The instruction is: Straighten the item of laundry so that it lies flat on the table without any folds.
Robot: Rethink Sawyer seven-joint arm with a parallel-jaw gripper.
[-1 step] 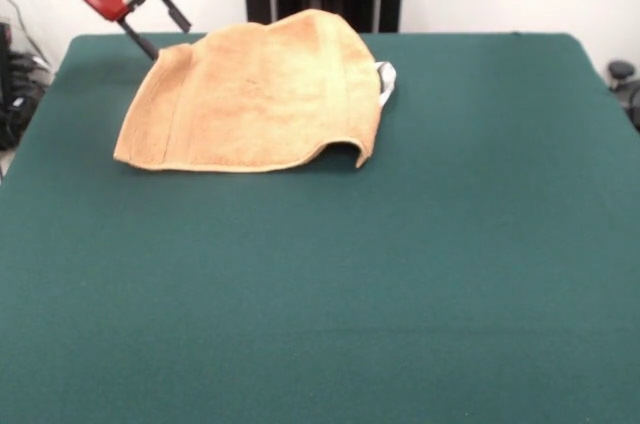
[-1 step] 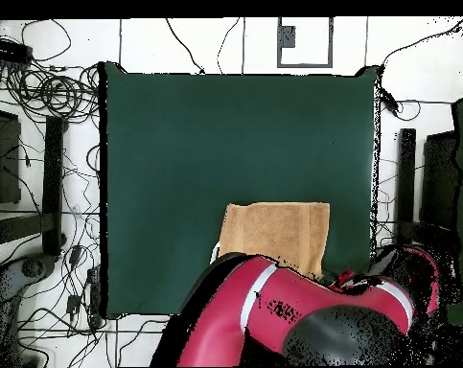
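In the front view, the gripper (image 1: 163, 30) hangs at the upper left, a red block with two thin black fingers (image 1: 176, 11) pointing down to the right; they stand apart and hold nothing, and their tips are just beside the left far corner of the towel (image 1: 255, 94), though I cannot tell if they touch it. The towel lies in the far part of the green counter (image 1: 330, 304), a little left of the middle. It is golden-tan, with faint woven bands near its left and right sides. It is not flat: the right near corner is curled up, making a small arch with shadow under it, and a white tag (image 1: 387, 79) shows at its right edge. In the overhead view, the red and black arm (image 2: 302, 311) covers part of the towel (image 2: 273, 235), and many cables (image 2: 53, 96) lie on the floor beside the counter (image 2: 235, 134).
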